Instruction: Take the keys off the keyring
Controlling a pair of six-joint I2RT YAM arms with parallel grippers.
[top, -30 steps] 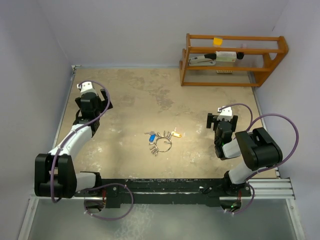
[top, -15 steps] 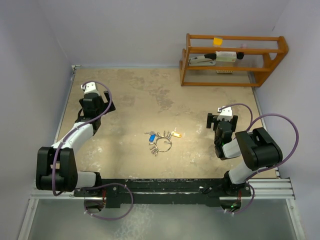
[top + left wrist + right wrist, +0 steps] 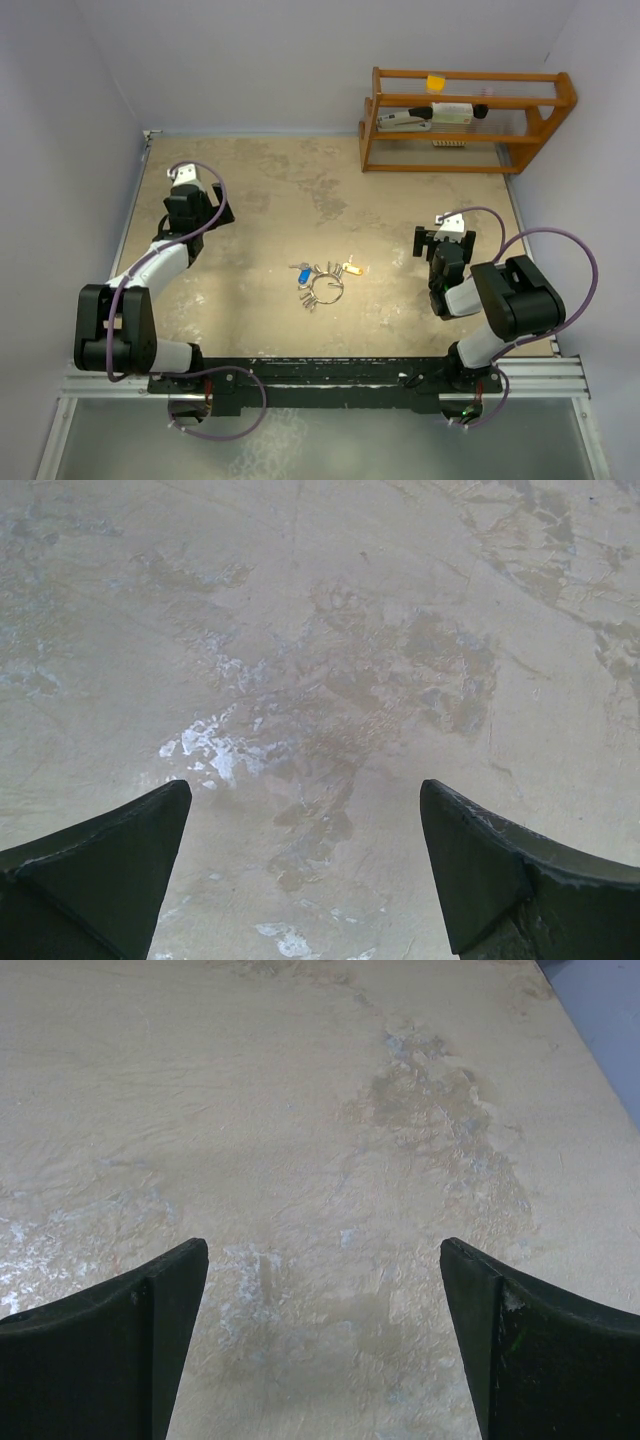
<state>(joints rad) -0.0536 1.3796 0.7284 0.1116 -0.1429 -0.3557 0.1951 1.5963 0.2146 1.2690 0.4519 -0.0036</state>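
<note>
The left gripper (image 3: 305, 810) has edged a little from the left edge toward the middle of the table (image 3: 260, 200). The right gripper (image 3: 325, 1260), near the right edge, has not moved. Both stand spread, holding nothing. The keys (image 3: 322, 272) lie unmoved on the keyring (image 3: 330, 289) mid-table, toward the near edge. The rack (image 3: 465, 150) in the far right corner holds a white item (image 3: 435, 113).

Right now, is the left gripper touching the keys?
Apart. Top external view shows the left gripper far left of the keys, bare table between; left wrist view shows only table between its open fingers.
</note>
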